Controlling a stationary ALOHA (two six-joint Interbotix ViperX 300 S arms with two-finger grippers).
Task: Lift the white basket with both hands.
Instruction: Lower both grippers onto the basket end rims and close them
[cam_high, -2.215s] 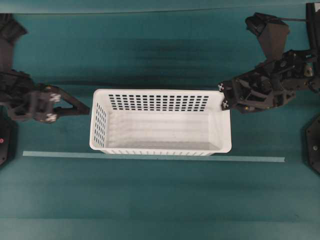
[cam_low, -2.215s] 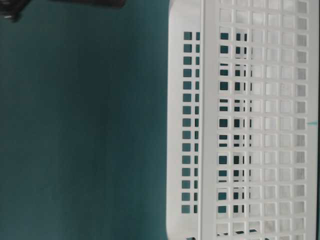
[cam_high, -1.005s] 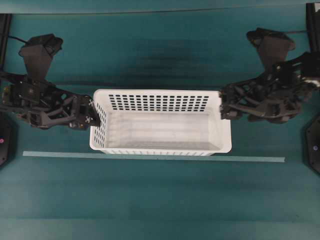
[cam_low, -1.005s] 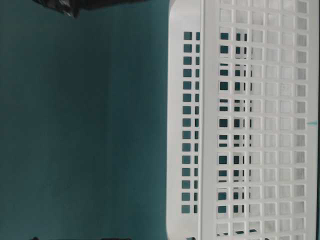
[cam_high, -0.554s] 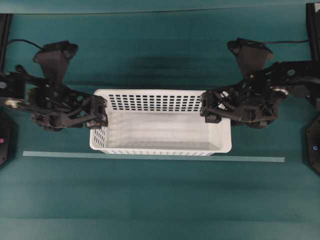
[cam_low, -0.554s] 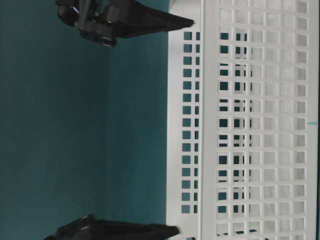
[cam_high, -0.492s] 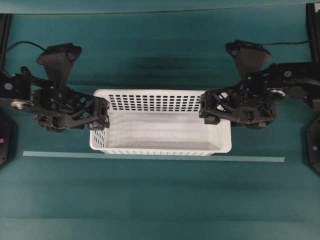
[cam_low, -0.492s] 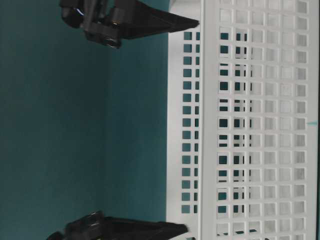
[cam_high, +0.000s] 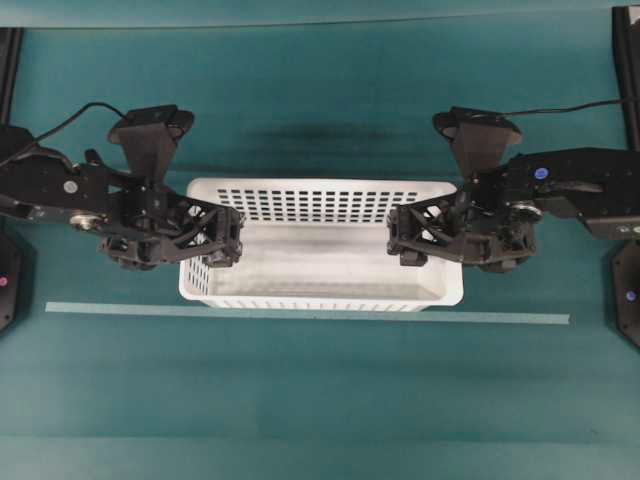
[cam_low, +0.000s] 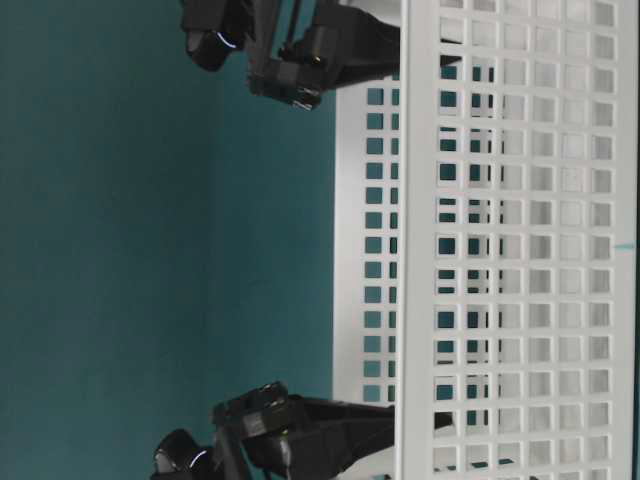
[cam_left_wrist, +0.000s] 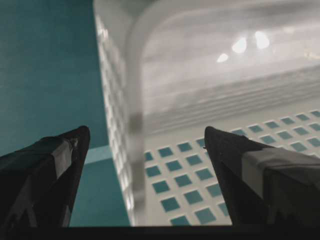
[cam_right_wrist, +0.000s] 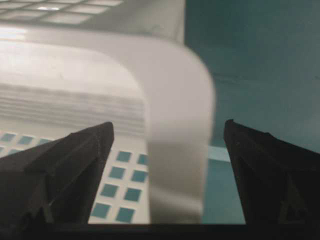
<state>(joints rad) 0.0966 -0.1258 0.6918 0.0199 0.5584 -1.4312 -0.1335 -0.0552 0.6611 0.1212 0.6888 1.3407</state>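
The basket (cam_high: 320, 245) is straddled at each end rim by an open gripper, left (cam_left_wrist: 142, 145) and right (cam_right_wrist: 167, 145).

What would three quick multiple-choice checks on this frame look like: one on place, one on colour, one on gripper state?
1. Where is each gripper relative to the white basket?
A. Astride an end wall, one finger inside and one outside
B. Both under its floor
C. Both parked far from it

2. What colour is the table?
A. Red
B. Teal green
C. White

3. How do the jaws of the left gripper and the right gripper stand?
A. Shut tight on the rim
B. Open, with a gap to the wall on each side
C. Shut on nothing

Answers:
1 A, both wrist views show the end wall running between the two fingers.
2 B, the overhead view shows teal all around the basket.
3 B, clear space shows between the fingers and the wall.
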